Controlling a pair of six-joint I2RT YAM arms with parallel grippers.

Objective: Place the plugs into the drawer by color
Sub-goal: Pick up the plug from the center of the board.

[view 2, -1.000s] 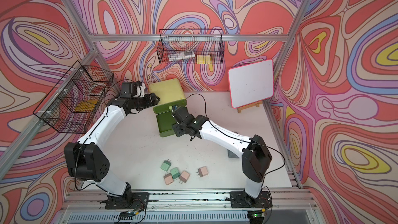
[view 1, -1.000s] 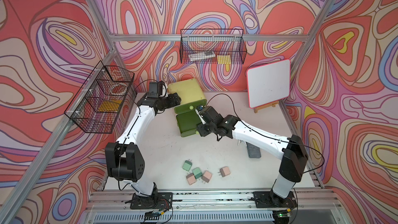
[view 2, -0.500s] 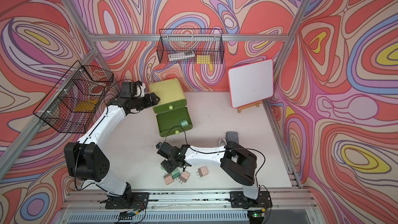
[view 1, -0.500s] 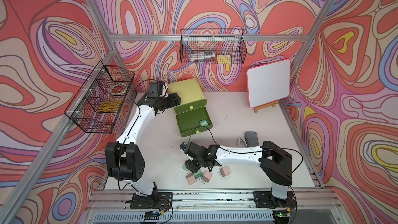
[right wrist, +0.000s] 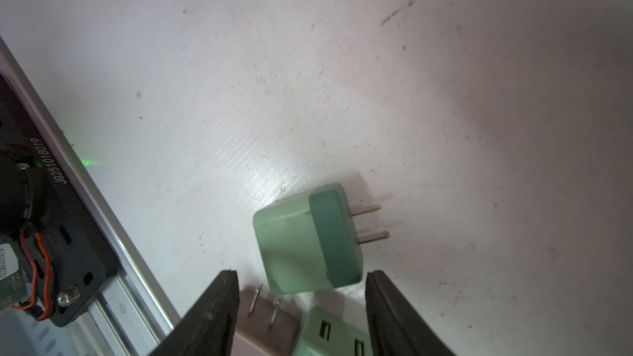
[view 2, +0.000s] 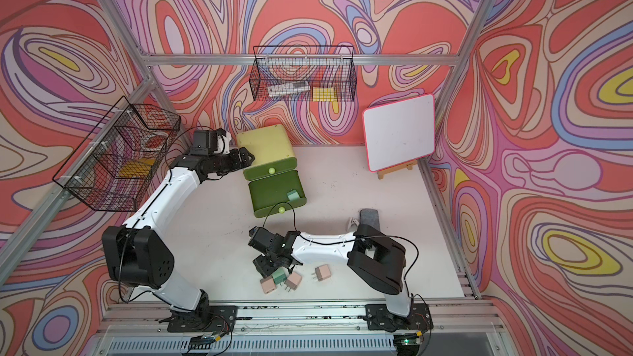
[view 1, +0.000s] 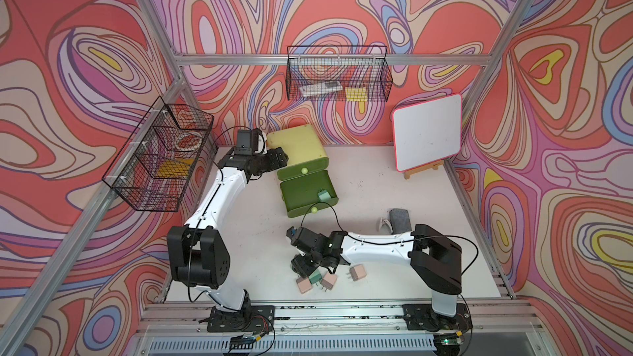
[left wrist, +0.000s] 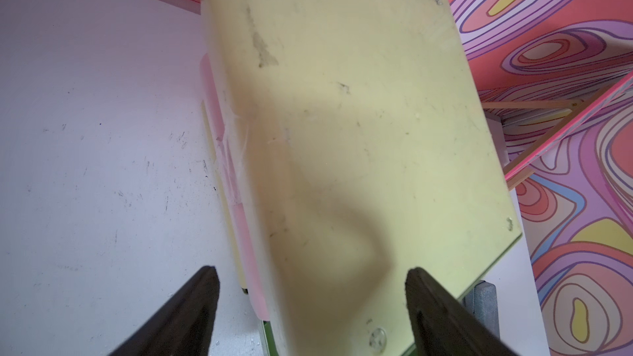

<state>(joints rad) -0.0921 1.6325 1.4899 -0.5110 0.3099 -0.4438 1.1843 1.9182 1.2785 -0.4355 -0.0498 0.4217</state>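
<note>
We hover right gripper (right wrist: 300, 273), jaws parted, empty, over mint plug (right wrist: 301, 238) well front of drawer (view 1: 298, 143). Centre across flat sides, avoid prongs (right wrist: 368, 220). Left gripper (left wrist: 311, 270) spread astride drawer top, contact unclear.

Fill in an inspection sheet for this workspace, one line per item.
Surface: white table, scuffed.
Job's things: cabinet, one drawer open with a green plug inside; three pink plugs and two green plugs loose in front.
Clutter: eraser, small white piece beside it.
Grippers: left gripper open at the cabinet; right gripper open over a loose green plug.
Cables: black cable arcs from right arm by drawer.
Surroundings: two wire baskets, whiteboard, patterned walls.
</note>
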